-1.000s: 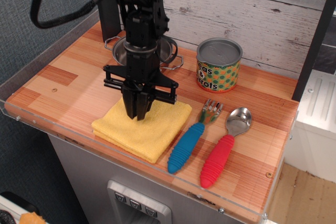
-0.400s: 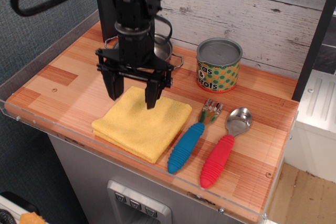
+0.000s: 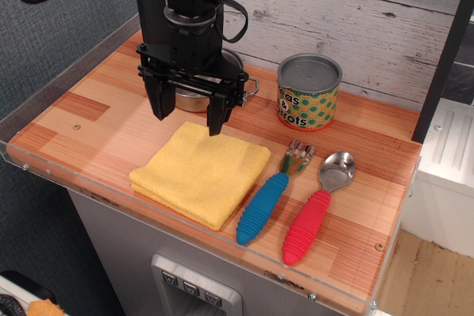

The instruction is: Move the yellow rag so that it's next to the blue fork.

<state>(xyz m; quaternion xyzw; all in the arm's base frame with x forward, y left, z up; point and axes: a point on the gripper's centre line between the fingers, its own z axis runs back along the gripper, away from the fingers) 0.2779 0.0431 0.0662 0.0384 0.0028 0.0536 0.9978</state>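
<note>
The pincer (image 3: 187, 118) hangs point-down over the wooden counter (image 3: 96, 120), its two dark fingers (image 3: 215, 118) spread wide with nothing between them; the tips sit clear of the cloth, above its far edge. Directly below and toward the near side of the pincer lies the yellow rag (image 3: 201, 174) — a folded square, flat on the counter, one corner reaching up between the two fingertips as seen from this angle; no finger touches it. To the right of the pincer and lower in the view lies the blue fork (image 3: 266, 203), its ribbed handle pointing toward the near edge and its metal tines pointing away; the rag's right edge lies just beside the fork's handle, a narrow strip of counter showing between them. Further right of the fork, parallel to it, lies a red-handled spoon (image 3: 312, 216) with its bowl pointing away; the two handles are close but apart. Behind the pincer, partly hidden by its body, stands a steel pot (image 3: 238, 78) with a wire handle showing at the right; how near the pot is to the fingers I cannot tell. To the right of the pincer and at the back of the counter stands a tin can (image 3: 308, 92) with a green dotted label — well apart from the rag, beyond the fork's tines.
</note>
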